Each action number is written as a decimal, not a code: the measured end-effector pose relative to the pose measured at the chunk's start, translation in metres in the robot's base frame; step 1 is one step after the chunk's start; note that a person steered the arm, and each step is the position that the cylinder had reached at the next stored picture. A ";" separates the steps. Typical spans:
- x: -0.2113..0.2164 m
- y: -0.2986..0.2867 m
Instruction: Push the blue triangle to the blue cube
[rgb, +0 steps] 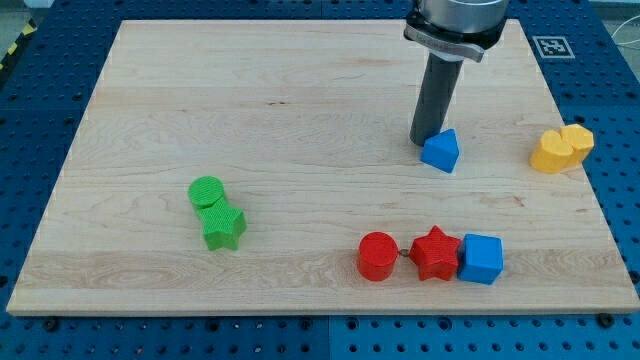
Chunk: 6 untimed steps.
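Observation:
The blue triangle (441, 151) lies on the wooden board (300, 100) right of centre. My tip (424, 142) stands right at the triangle's upper left side, touching or almost touching it. The blue cube (481, 259) sits near the view's bottom right, below and slightly right of the triangle, with a stretch of bare board between them. The cube's left side touches a red star (436, 253).
A red cylinder (378, 256) stands left of the red star. A green cylinder (207, 193) and a green star (224, 227) sit together at the lower left. Two yellow blocks (561, 149) sit together near the board's right edge.

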<state>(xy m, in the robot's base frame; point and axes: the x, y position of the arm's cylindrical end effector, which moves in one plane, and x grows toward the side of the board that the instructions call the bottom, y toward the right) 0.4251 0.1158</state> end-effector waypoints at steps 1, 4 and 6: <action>-0.014 -0.014; 0.029 0.051; 0.087 0.081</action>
